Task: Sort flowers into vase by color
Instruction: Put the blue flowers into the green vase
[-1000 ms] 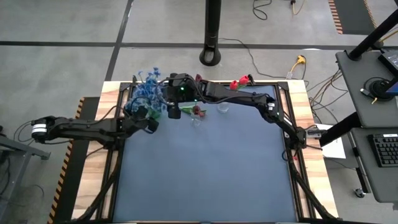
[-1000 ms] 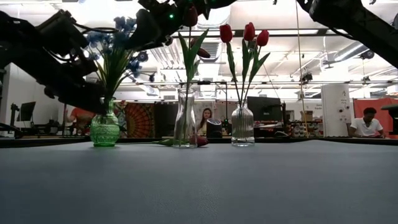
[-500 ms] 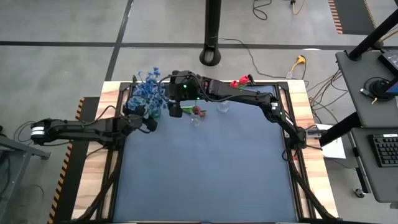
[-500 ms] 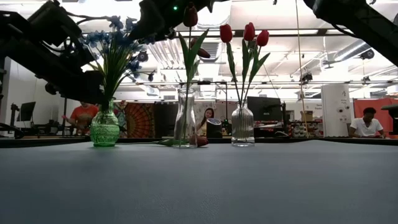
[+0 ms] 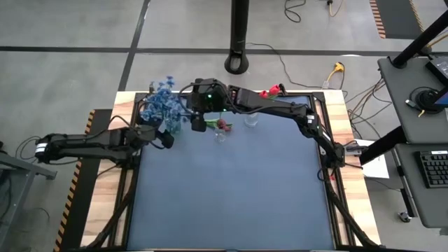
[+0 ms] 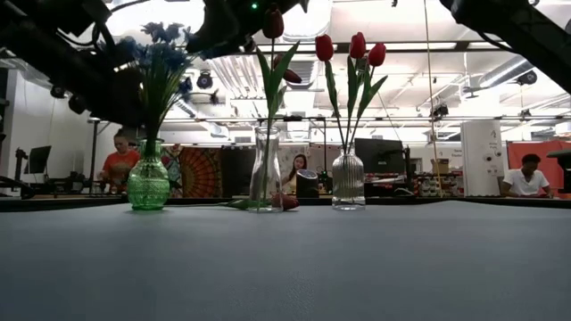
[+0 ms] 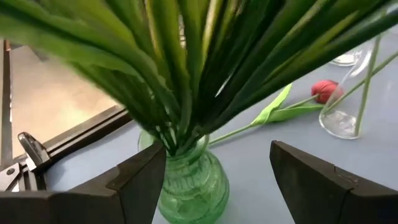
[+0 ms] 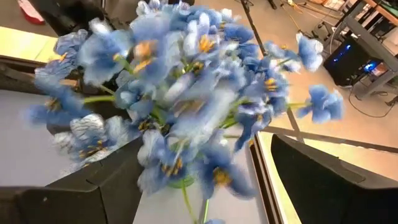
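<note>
The left gripper stands spread around the green vase of blue flowers at the table's far left, the right gripper gapes empty above them, and a careless nudge could tip that top-heavy vase.

A black pole stands on the grey floor behind the counter. A yellow plug lies near it. A keyboard sits on a desk. People sit far back in the room.
</note>
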You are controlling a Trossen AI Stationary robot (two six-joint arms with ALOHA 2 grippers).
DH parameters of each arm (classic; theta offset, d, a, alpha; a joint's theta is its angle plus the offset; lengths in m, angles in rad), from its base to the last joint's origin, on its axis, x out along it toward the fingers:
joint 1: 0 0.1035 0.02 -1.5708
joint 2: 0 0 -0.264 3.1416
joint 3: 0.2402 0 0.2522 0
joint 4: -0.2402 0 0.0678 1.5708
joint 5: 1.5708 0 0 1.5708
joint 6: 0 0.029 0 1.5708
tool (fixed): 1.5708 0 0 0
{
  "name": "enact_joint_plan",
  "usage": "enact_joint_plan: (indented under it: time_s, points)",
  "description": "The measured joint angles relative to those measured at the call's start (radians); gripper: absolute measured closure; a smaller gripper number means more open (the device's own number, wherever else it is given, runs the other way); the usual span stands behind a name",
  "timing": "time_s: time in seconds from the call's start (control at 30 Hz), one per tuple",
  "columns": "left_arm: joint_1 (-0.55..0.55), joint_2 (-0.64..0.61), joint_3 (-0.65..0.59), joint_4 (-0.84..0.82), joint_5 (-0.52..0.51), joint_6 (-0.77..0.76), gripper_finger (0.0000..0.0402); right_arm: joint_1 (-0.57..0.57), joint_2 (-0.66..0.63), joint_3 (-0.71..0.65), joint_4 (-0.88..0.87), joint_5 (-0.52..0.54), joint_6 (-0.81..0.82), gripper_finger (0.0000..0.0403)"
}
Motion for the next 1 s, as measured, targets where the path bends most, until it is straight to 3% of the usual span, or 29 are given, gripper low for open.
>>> enact_joint_plan:
  time_s: [0.53, 1.0]
  points:
    - [-0.005, 0.003, 0.062, -0.023, 0.022, -0.004, 0.0132, 0.000, -0.047, 0.000, -0.028, 0.004, -0.001, 0.0083]
    - [-0.013, 0.042, 0.032, -0.051, 0.068, -0.037, 0.0129, 0.000, -0.049, 0.000, -0.032, 0.004, -0.001, 0.0083]
